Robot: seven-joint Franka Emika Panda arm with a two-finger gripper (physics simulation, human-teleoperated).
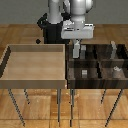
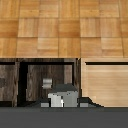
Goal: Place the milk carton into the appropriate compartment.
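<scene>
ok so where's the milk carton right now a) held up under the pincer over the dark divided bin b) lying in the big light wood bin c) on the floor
a, the milk carton hangs at the pincer above the dark divided bin, near its back corner, beside the light wood bin.

Open light bin, crowded dark divider box

The light wooden bin (image 1: 35, 62) on the exterior view's left is one wide, bare-floored space walled only by its low rim, open from above. The dark divider box (image 1: 97, 67) on the exterior view's right is cut by upright dark partitions (image 1: 98, 61) into narrow cells, several holding small grey blocks (image 1: 84, 73), so room there is tight. The claw (image 1: 76, 50), gripping the milk carton (image 1: 76, 51), hangs over the back cells just beside the wall shared by both containers. In the wrist view one grey block (image 2: 47, 82) sits in the cell close to the carton (image 2: 62, 95).
</scene>
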